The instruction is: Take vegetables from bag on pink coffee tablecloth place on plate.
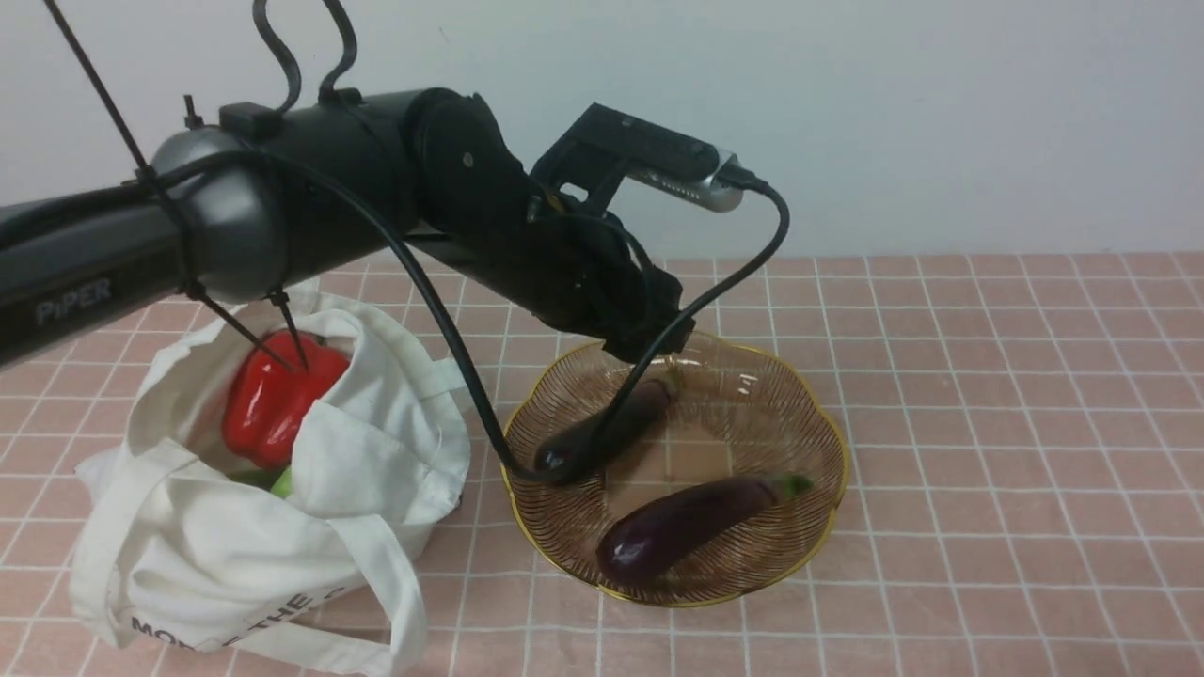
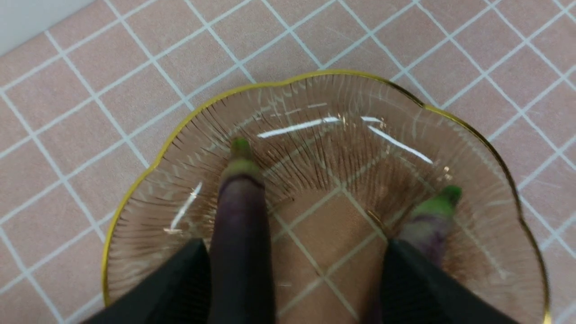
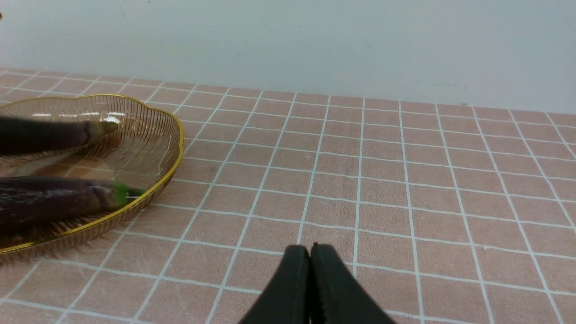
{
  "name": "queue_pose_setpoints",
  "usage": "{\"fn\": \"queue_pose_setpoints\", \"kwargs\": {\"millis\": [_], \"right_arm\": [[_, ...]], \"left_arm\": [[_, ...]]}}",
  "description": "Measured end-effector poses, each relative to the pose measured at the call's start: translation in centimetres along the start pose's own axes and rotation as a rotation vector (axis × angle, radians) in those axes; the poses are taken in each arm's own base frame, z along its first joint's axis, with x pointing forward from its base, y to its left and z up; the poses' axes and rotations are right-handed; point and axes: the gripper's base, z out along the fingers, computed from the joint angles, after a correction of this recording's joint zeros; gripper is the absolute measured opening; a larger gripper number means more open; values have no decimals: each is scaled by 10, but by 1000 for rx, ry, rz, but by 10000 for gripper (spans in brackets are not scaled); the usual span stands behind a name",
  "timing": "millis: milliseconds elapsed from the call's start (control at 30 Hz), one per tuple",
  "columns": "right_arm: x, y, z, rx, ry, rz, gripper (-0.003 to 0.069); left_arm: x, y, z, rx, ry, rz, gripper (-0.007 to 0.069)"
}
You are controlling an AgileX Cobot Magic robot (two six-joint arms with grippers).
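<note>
"PIPER" on left arm point(image 1: 212, 221).

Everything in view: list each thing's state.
Left gripper: open, above plate
Right gripper: shut
Plate: upright, holding two eggplants
Eggplants: lying in plate
Tote bag: mouth open, slumped
Red bell pepper: inside bag
Tablecloth: spread out
</note>
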Motion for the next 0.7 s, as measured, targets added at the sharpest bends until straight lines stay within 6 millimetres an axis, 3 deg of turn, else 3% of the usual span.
{"fn": "queue_pose_setpoints", "kwargs": {"millis": [100, 167, 200, 233, 300, 400, 467, 567, 600, 667, 700], "right_arm": [[0, 0, 0, 0, 0, 0, -15], [0, 0, 0, 0, 0, 0, -15], [0, 0, 0, 0, 0, 0, -15], [0, 0, 0, 0, 0, 0, -15], [0, 0, 0, 0, 0, 0, -15], [0, 0, 0, 0, 0, 1, -15], [0, 0, 0, 0, 0, 1, -15], [0, 0, 0, 0, 0, 1, -15], [0, 0, 0, 0, 0, 1, -15], [0, 0, 0, 0, 0, 1, -15], [0, 0, 0, 0, 0, 1, -15]], "left_arm": [[-6, -4, -37, -28, -1, 23, 335], [-10, -7, -74, -77, -36, 2, 197], [-11, -7, -77, -82, -40, -1, 197], [-13, -10, -104, -118, -80, -16, 92], [-13, -15, -153, -171, -177, -36, 19], [-1, -25, -212, -201, -305, -58, -4], [7, -29, -228, -201, -342, -72, -5], [40, -39, -265, -194, -436, -103, -5], [56, -41, -269, -192, -458, -110, -5], [69, -44, -277, -190, -497, -111, -5], [87, -45, -277, -188, -515, -114, -5]]}}
